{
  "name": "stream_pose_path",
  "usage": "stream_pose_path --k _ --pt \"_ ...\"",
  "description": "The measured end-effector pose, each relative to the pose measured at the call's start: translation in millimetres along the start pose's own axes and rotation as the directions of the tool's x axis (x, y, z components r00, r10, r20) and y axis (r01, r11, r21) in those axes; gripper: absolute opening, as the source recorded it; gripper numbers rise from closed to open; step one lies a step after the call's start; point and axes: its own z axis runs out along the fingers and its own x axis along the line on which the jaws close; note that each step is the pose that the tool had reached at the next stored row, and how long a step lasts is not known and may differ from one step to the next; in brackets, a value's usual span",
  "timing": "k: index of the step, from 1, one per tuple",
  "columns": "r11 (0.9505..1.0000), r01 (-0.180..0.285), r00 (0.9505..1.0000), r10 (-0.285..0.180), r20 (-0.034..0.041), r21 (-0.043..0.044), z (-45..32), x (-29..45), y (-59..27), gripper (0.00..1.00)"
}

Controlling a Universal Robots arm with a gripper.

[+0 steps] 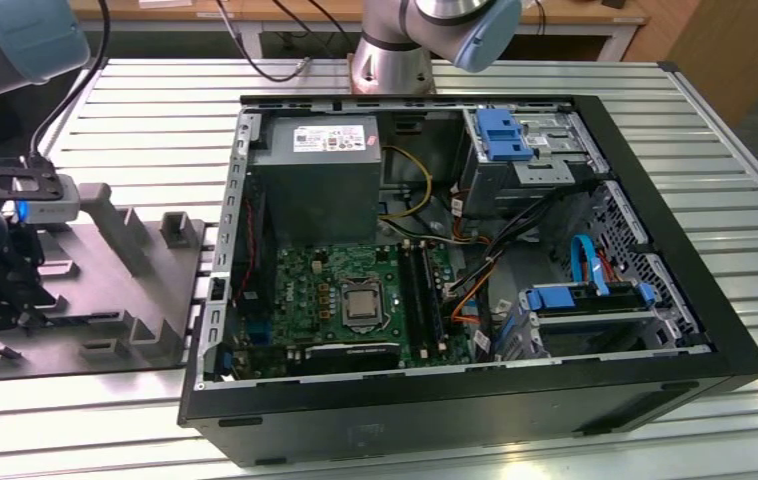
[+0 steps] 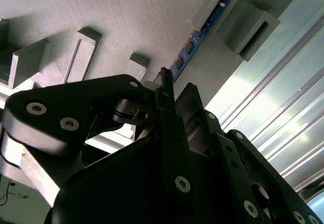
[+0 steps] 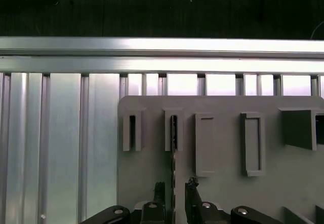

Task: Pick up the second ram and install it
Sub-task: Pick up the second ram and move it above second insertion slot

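While low over the grey tray (image 2: 126, 21), straddling the second ram (image 2: 202, 30) on edge in its slot, jaws apart.

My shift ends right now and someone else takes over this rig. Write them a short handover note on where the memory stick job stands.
Gripper: open, low over the grey tray, straddling the memory stick with a gap on each side.
Memory stick: stands on edge in a tray slot, not lifted.
Done: gripper lined up on the stick.
Left: the grasp, the lift, and the install on the motherboard inside the open computer.
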Motion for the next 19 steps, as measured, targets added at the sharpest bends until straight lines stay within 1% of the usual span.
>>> stream_pose_path --k 4,11,16,19 --pt "0.9998 0.02 0.9998 -0.02 -0.0006 -0.0005 2.5 0.1 1.9 0.29" --pt "0.999 0.045 0.999 -0.045 -0.0013 -0.0012 9.5 0.3 2.0 0.29" --pt "0.9984 0.056 0.9984 -0.056 -0.0016 -0.0015 13.3 0.4 1.9 0.29" --pt "0.9983 0.059 0.9983 -0.059 -0.0018 -0.0017 13.9 0.4 1.9 0.29"
